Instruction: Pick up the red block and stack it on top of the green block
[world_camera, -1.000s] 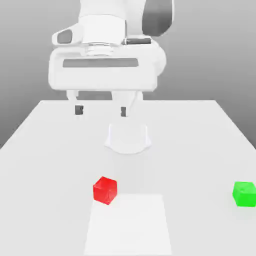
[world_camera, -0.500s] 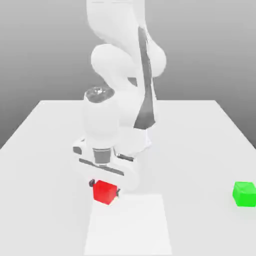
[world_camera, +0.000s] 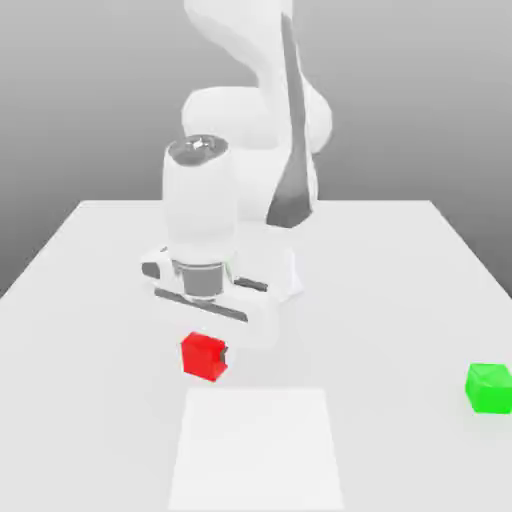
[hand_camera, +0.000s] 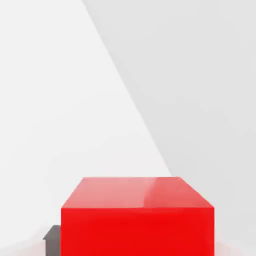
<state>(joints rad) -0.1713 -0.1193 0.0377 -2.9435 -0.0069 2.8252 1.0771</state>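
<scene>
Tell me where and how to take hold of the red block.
Best gripped by two opposite side faces, coming straight down from above, I'd say. The red block is a plain cube with flat, parallel sides and no handle, narrow enough to fit between the fingers. The gripper has it that way now, hand above and a dark fingertip against one side.
</scene>
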